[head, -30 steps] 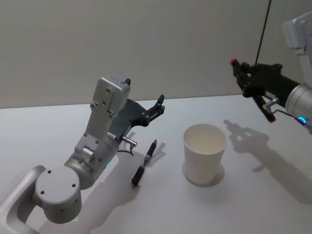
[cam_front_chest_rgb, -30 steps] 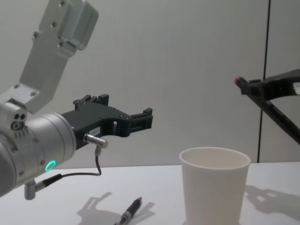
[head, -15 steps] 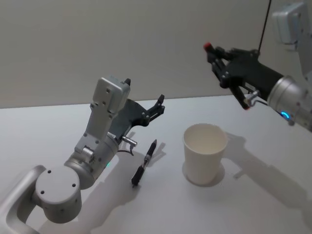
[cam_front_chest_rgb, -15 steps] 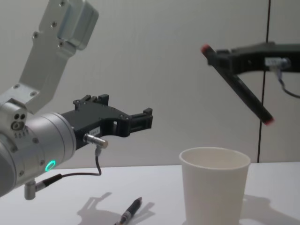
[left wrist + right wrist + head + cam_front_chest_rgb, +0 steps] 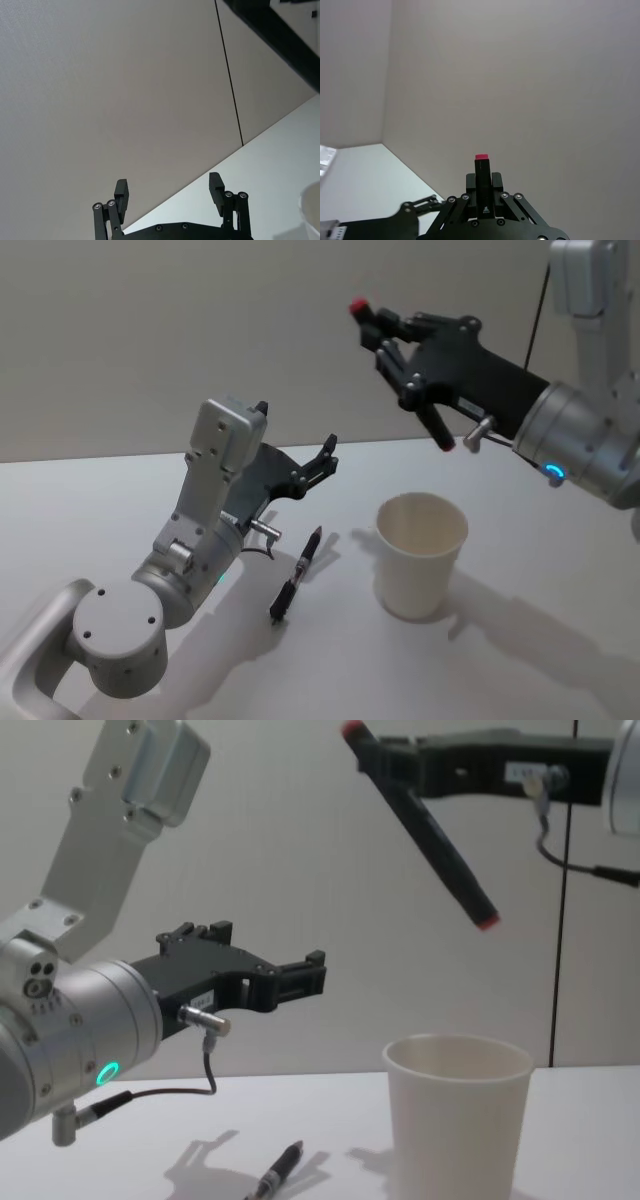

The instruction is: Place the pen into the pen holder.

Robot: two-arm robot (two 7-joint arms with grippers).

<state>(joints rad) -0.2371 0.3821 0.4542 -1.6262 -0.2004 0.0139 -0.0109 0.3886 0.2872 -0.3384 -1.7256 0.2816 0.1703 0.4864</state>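
My right gripper (image 5: pixel 398 348) is shut on a thick black pen (image 5: pixel 412 385) with red ends and holds it tilted, high above the table. The pen's lower red end (image 5: pixel 486 922) hangs well above the mouth of the pen holder (image 5: pixel 458 1120), a white paper cup (image 5: pixel 420 555) standing upright. In the right wrist view the pen's upper red tip (image 5: pixel 481 157) sticks out past the gripper (image 5: pixel 481 182). My left gripper (image 5: pixel 296 427) is open and idle left of the cup, seen also in the chest view (image 5: pixel 265 955) and the left wrist view (image 5: pixel 169 185).
A second, thinner dark pen (image 5: pixel 297 575) lies flat on the white table (image 5: pixel 100 510) between my left arm and the cup, also low in the chest view (image 5: pixel 280 1172). A plain wall stands close behind the table.
My right arm has swung left and upward with the pen, from beyond the cup's right side to above the cup. The left arm, cup and lying pen have not moved.
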